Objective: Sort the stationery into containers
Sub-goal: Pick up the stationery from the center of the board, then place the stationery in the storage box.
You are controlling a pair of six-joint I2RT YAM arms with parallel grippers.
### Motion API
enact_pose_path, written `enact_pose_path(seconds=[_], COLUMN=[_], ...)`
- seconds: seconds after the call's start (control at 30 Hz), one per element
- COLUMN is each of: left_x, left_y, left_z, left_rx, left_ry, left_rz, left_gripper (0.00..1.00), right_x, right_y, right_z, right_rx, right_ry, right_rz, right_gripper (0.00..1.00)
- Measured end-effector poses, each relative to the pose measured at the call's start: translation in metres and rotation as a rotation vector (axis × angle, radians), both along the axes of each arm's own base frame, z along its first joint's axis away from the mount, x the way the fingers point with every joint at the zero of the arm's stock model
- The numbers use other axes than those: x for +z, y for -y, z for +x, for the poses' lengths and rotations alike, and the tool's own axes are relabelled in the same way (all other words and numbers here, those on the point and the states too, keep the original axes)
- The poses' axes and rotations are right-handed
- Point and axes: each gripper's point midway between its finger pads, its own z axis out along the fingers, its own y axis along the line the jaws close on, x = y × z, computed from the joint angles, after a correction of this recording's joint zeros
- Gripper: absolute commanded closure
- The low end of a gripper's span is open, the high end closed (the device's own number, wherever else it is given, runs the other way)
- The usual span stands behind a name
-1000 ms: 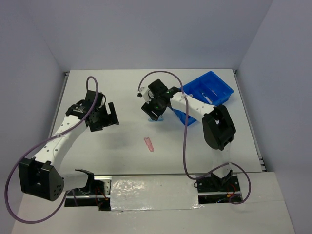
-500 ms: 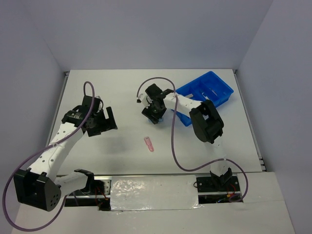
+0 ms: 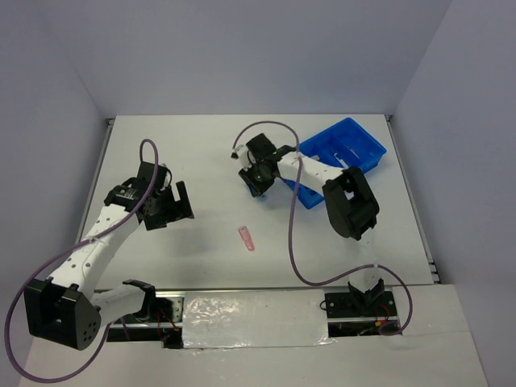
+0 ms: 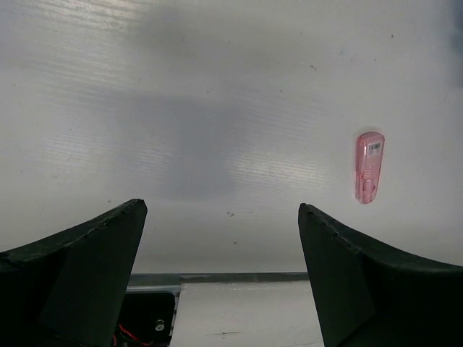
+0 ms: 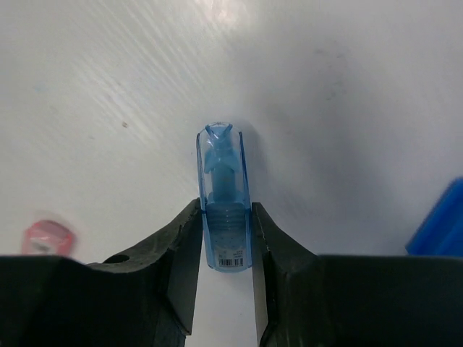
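My right gripper [image 5: 225,238] is shut on a slim blue clear piece [image 5: 223,195], which sticks out past the fingertips over the white table. In the top view that gripper [image 3: 256,179] is just left of the bright blue tray [image 3: 339,157], with the blue piece mostly hidden under it. A pink slim piece [image 3: 246,238] lies on the table near the middle front; it shows in the left wrist view [image 4: 369,167] and at the edge of the right wrist view [image 5: 48,237]. My left gripper [image 4: 221,271] is open and empty, at the left of the table [image 3: 172,208].
The tray holds some white items in its far compartments [image 3: 343,155]. A corner of the tray shows in the right wrist view [image 5: 440,228]. The table's front edge with a metal rail [image 4: 217,277] runs below the left gripper. Purple cables loop over both arms.
The right gripper with the blue piece has shifted slightly back toward the tray and its arm has changed pose. The left gripper has drifted a little toward the front left.
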Motion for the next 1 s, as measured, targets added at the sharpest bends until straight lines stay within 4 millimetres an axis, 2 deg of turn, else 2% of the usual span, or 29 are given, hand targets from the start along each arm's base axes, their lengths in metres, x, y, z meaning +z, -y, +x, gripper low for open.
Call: enact_pose_path(seconds=[0.07,0.1,0.17,0.23,0.27,0.33,0.4,0.43,0.5,0.53,0.63,0.77,0.87,0.97,1.0], left_x=[0.0,0.0,-0.001,-0.001,-0.001,0.0,0.0,0.0,0.0,0.0,0.0,0.005,0.009,0.011,0.01], left_y=[0.0,0.0,0.0,0.001,0.001,0.001,0.001,0.001,0.001,0.001,0.005,0.014,0.018,0.02,0.021], left_z=[0.001,0.001,0.002,0.003,0.003,0.005,0.005,0.005,0.006,0.006,0.01,0.016,0.02,0.024,0.026], left_rx=[0.0,0.0,0.0,0.0,0.0,0.0,-0.002,-0.002,-0.005,-0.007,-0.033,-0.075,-0.093,-0.105,-0.113], left_ry=[0.001,0.001,0.0,0.001,0.004,0.011,0.013,0.014,0.015,0.013,0.01,0.024,0.031,0.035,0.036], left_rz=[0.0,0.0,0.0,0.0,-0.001,-0.003,-0.003,-0.003,-0.002,0.0,-0.009,-0.042,-0.056,-0.062,-0.059], left_gripper=[0.01,0.01,0.01,0.01,0.01,0.01,0.01,0.01,0.01,0.01,0.01,0.01,0.01,0.01,0.01], right_x=[0.026,0.047,0.093,0.139,0.162,0.187,0.195,0.193,0.176,0.167,0.137,0.109,0.102,0.103,0.102], right_y=[0.002,0.008,0.037,0.095,0.137,0.203,0.273,0.298,0.339,0.352,0.375,0.374,0.368,0.364,0.364], right_z=[0.008,0.019,0.051,0.092,0.115,0.145,0.162,0.166,0.167,0.167,0.168,0.173,0.173,0.176,0.178], right_rx=[-0.067,-0.126,-0.297,-0.528,-0.675,-0.88,-1.072,-1.14,-1.251,-1.283,-1.333,-1.313,-1.289,-1.266,-1.264], right_ry=[0.008,0.031,0.103,0.203,0.259,0.342,0.388,0.394,0.366,0.346,0.277,0.222,0.197,0.194,0.195], right_rz=[0.09,0.146,0.249,0.301,0.317,0.322,0.303,0.291,0.259,0.247,0.206,0.171,0.168,0.178,0.178], right_gripper=[0.94,0.93,0.91,0.91,0.91,0.91,0.9,0.89,0.89,0.88,0.88,0.86,0.79,0.69,0.62])
